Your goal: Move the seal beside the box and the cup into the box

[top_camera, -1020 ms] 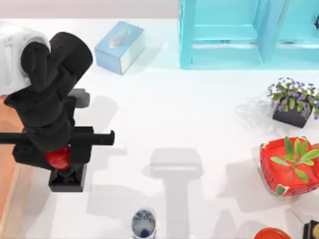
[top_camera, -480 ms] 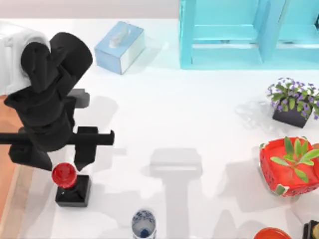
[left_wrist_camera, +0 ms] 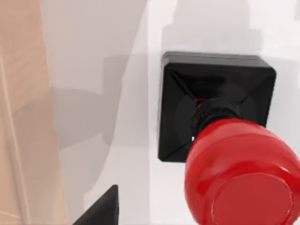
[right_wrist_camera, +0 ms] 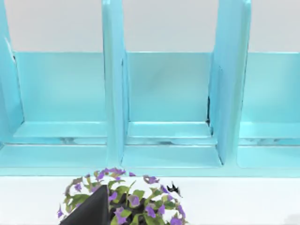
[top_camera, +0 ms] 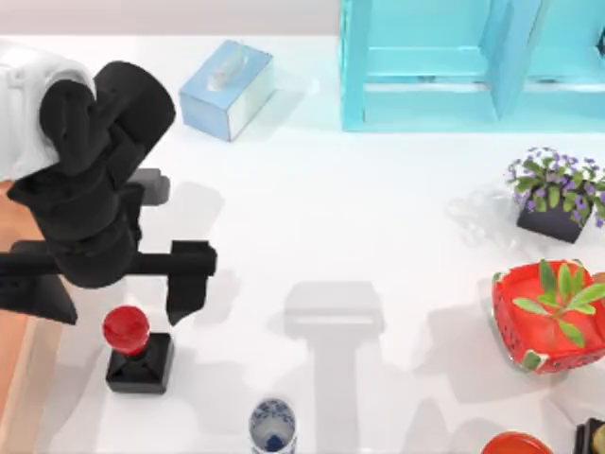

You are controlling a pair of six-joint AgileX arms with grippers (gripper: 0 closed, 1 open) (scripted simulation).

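Writing or branding is not legible on anything here. The seal (top_camera: 132, 352) stands upright on the white bench (top_camera: 378, 218) near the top view's left edge, just beside the box (top_camera: 17, 364), of which a strip of orange-brown floor and pale wooden rim shows at that edge; seal and rim look apart rather than touching. The seal is a glossy red ball knob on a short black neck, set on a black square block whose top slopes up like a low pyramid; its long axis runs straight up, knob uppermost, and the block's edges sit roughly square to the bench edges. In the left wrist view the seal (left_wrist_camera: 220, 136) is seen from above, the knob shiny and smooth, the base matte, with the box rim (left_wrist_camera: 23, 117) as a pale wood band alongside. The left gripper (top_camera: 118, 293) hangs just above the seal, jaws spread wide, one finger (top_camera: 189, 284) beside the knob and clear of it, nothing between them. The cup (top_camera: 272, 427), small, round and white with a blue painted pattern, stands upright at the bench's near edge, well apart from the seal and outside the box. Farther back sit a light-blue tissue box (top_camera: 227, 88) and a turquoise shelf (top_camera: 473, 61); on the right are a purple-flowered plant (top_camera: 556, 194) and a red watermelon-patterned bowl (top_camera: 548, 317) holding a green plant. The right wrist view faces the shelf (right_wrist_camera: 159, 108) and the purple flowers (right_wrist_camera: 122, 199); I cannot tell how the right arm's jaws stand.
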